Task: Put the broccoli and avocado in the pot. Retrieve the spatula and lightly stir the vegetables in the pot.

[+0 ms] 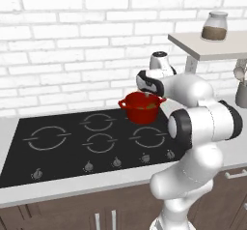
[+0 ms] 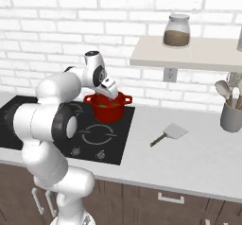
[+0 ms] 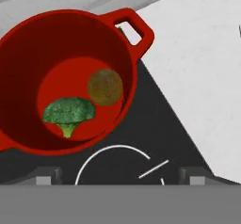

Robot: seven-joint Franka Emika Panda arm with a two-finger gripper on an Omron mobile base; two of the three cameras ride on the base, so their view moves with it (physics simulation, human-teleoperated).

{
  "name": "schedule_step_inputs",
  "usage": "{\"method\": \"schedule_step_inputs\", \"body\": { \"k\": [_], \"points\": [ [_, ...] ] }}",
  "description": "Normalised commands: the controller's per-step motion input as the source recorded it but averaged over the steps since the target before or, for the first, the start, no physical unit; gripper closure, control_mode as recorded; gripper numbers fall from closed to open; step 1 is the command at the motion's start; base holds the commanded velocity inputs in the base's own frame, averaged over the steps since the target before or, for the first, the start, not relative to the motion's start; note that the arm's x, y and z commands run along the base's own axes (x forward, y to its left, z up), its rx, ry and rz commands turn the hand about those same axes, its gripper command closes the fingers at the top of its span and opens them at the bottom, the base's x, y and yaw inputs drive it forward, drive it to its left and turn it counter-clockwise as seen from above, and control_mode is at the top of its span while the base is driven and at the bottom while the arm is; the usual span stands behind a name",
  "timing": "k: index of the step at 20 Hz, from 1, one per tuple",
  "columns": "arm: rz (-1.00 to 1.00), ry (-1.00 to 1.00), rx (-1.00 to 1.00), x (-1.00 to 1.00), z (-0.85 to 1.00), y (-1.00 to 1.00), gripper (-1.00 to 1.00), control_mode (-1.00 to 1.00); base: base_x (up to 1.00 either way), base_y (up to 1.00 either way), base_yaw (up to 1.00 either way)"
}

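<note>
Kitchen worktop (image 2: 198,158): broccoli (image 3: 68,114) and avocado (image 3: 105,87) lie in red pot (image 3: 28,49). Pincer (image 3: 120,175) spread, empty. Next, likely: fetch spatula (image 2: 169,134) mid-worktop.

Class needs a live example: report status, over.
Gripper open, empty, above the pot. Broccoli and avocado inside it. Spatula on the counter, untouched. Nothing in the way.

Grey counter (image 2: 198,162) carries the black cooktop (image 1: 72,147), spatula (image 2: 169,133) and utensil holder (image 2: 231,116); the pot (image 2: 108,106) sits on the cooktop
</note>
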Motion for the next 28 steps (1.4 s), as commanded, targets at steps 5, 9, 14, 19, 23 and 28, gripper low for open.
{"method": "schedule_step_inputs", "body": {
  "k": [5, 9, 14, 19, 23, 28],
  "points": [
    [-0.08, 0.0, 0.01, -0.67, -0.06, -0.53, -1.0, -1.0, 0.0, 0.0, 0.0],
    [0.0, -0.01, -0.02, -0.23, -0.65, -0.61, -1.0, -1.0, 0.0, 0.0, 0.0],
    [0.0, 0.0, 0.0, -0.27, -0.68, -0.75, -1.0, -1.0, 0.0, 0.0, 0.0],
    [-0.07, 0.03, 0.03, -0.05, -0.54, -0.98, -1.0, -1.0, 0.0, 0.0, 0.0],
    [-0.08, 0.05, 0.01, 0.0, -0.38, -0.88, -1.0, -1.0, 0.0, 0.0, 0.0],
    [-0.06, 0.08, 0.05, 0.0, 0.0, -0.42, -1.0, -1.0, 0.0, 0.0, 0.0]
  ]
}}
